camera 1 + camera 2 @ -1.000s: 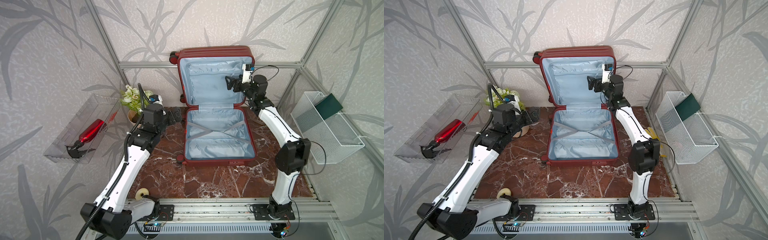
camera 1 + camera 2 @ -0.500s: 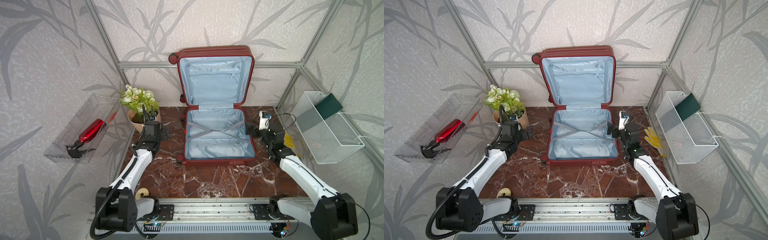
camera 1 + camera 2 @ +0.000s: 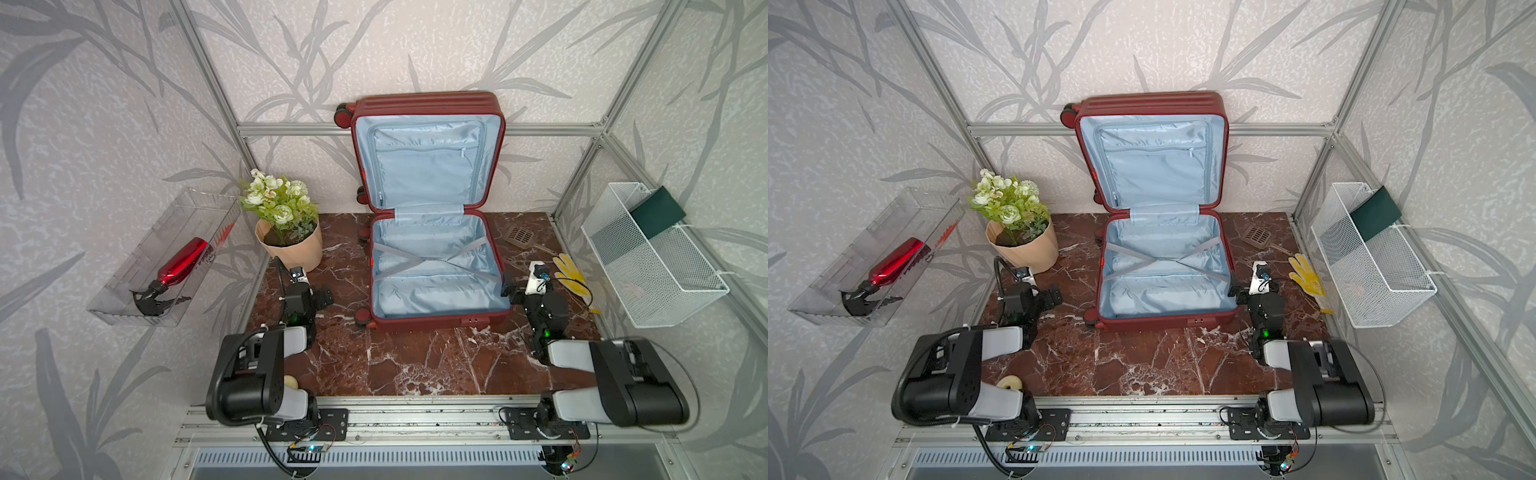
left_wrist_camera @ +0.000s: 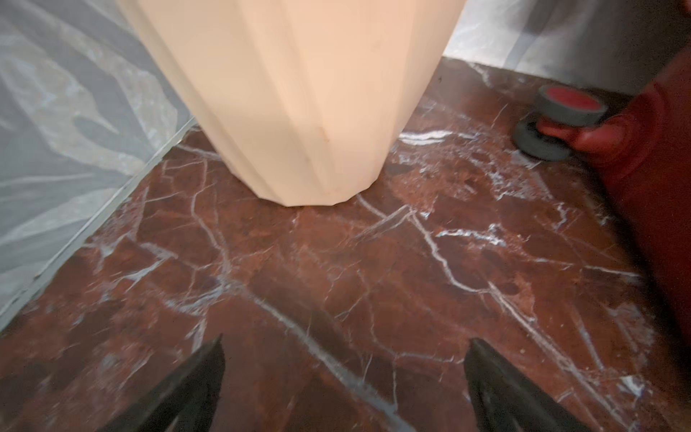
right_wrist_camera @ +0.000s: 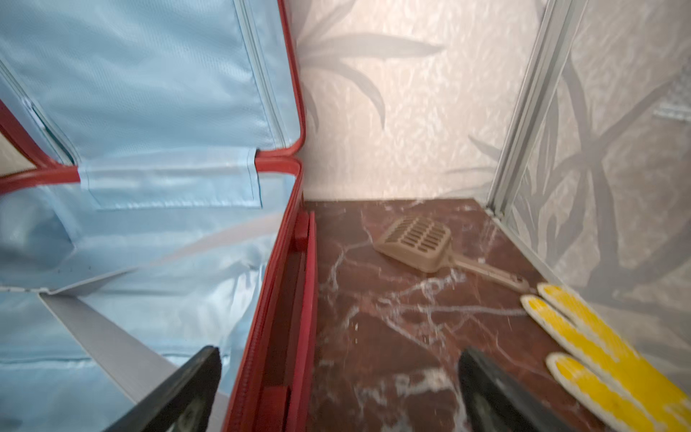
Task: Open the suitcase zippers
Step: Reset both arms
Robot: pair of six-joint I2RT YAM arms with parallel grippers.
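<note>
The dark red suitcase [image 3: 424, 104] [image 3: 1154, 104] lies fully open, its base flat on the marble and its lid upright against the back wall, with light blue lining showing. Its zipper track [image 5: 245, 392] runs along the base rim in the right wrist view. My right gripper [image 3: 509, 291] [image 5: 340, 349] hovers open at the base's right rim, one finger over the lining and one over the table, holding nothing. Left of the case, my left gripper [image 3: 323, 297] [image 4: 346, 338] is open and empty above bare marble, with a suitcase wheel [image 4: 568, 104] ahead.
A peach flower pot [image 3: 291, 249] [image 4: 299, 112] stands just ahead of the left gripper. A tan scoop [image 3: 519, 236] and a yellow glove [image 3: 571, 274] lie right of the case. A white wire basket [image 3: 648, 266] and a clear tray with a red spray bottle [image 3: 183, 262] hang on the side walls.
Both arms have drawn back and folded low near the front rail. The right gripper came down from the raised lid to the base's right rim. The suitcase stays open.
</note>
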